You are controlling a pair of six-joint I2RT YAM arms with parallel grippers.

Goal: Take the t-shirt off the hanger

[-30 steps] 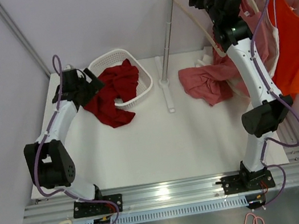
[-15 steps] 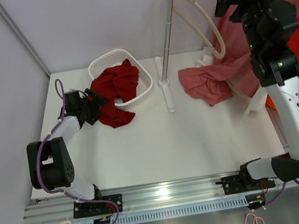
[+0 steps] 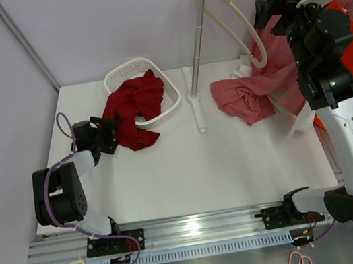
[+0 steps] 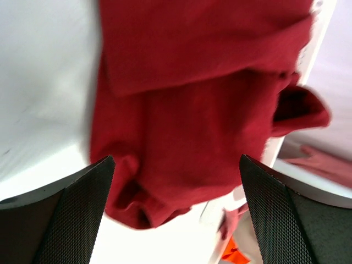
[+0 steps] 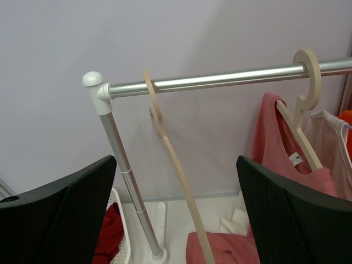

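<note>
Pink t-shirt [image 5: 275, 143] is hung on its hanger [image 5: 300, 129] up on the rail [image 5: 220, 80], off to the right of the wide-open right gripper [image 5: 176, 159]; the bare hanger [image 5: 170, 159] is what's centred. Left gripper [image 4: 176, 165], also spread open, is parked low by the dark red shirt [image 4: 192, 110].

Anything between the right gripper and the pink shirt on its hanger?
Nothing visible blocks it. From the open right gripper, the pink t-shirt hangs off to the right; the empty hanger, dead ahead, sits left of it.

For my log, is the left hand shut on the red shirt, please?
No: the left hand is wide open, with the red shirt lying loose beyond it.
</note>
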